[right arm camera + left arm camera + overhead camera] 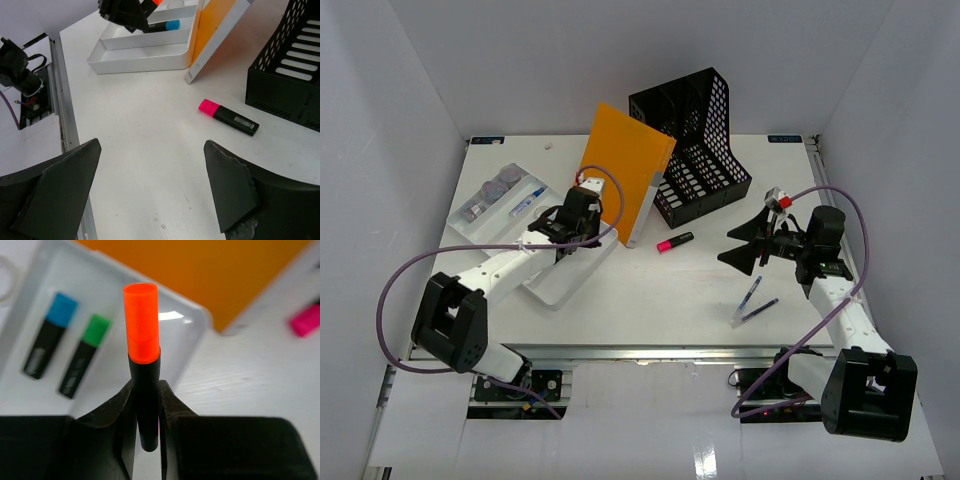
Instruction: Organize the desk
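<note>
The desk (650, 300) is a wide white tabletop with a metal rail (650, 352) along its front. My left gripper (565, 235) is shut on an orange-capped highlighter (142, 340) and holds it above the near end of the white compartmented tray (555, 285). A blue highlighter (50, 335) and a green highlighter (85, 355) lie in that tray (197, 320). A pink highlighter (675, 242) lies on the desk mid-table; it also shows in the right wrist view (227, 116). My right gripper (748, 243) is open and empty, to the right of the pink highlighter.
An orange folder (625, 170) leans against a black mesh file rack (705, 140) at the back. Two pens (752, 300) lie near the front right. The tray's far compartments hold small round items (490, 192) and a pen (527, 203).
</note>
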`<state>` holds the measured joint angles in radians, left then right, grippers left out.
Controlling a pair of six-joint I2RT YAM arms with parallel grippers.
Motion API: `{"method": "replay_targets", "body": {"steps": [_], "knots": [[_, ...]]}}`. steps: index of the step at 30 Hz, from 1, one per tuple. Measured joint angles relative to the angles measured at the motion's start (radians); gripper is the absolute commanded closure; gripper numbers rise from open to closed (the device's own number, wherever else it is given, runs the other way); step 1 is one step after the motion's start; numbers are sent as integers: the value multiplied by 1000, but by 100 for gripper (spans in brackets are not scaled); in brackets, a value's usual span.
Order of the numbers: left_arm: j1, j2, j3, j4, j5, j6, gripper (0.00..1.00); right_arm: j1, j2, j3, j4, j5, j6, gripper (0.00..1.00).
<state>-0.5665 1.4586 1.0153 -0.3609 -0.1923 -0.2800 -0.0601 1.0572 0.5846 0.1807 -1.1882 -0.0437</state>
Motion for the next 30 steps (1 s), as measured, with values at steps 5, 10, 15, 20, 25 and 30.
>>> {"method": "replay_targets", "body": {"steps": [5, 10, 15, 20, 25, 30], "knots": [[175, 42, 21, -106, -110, 150, 100, -20, -3, 0, 6, -57, -33, 10], [256, 145, 79, -125, -141, 261, 100, -37, -3, 0, 6, -79, -45, 10], [257, 222, 108, -128, -143, 338, 73, -41, -3, 0, 6, -90, -53, 10], [256, 247, 108, -136, -160, 361, 37, -43, -3, 0, -10, -100, -96, 10], [256, 247, 108, -135, -179, 353, 23, -41, 2, 9, -121, -123, -242, 10], [256, 224, 108, -145, -166, 326, 21, 26, 99, 159, -506, -112, -746, 8]]}}
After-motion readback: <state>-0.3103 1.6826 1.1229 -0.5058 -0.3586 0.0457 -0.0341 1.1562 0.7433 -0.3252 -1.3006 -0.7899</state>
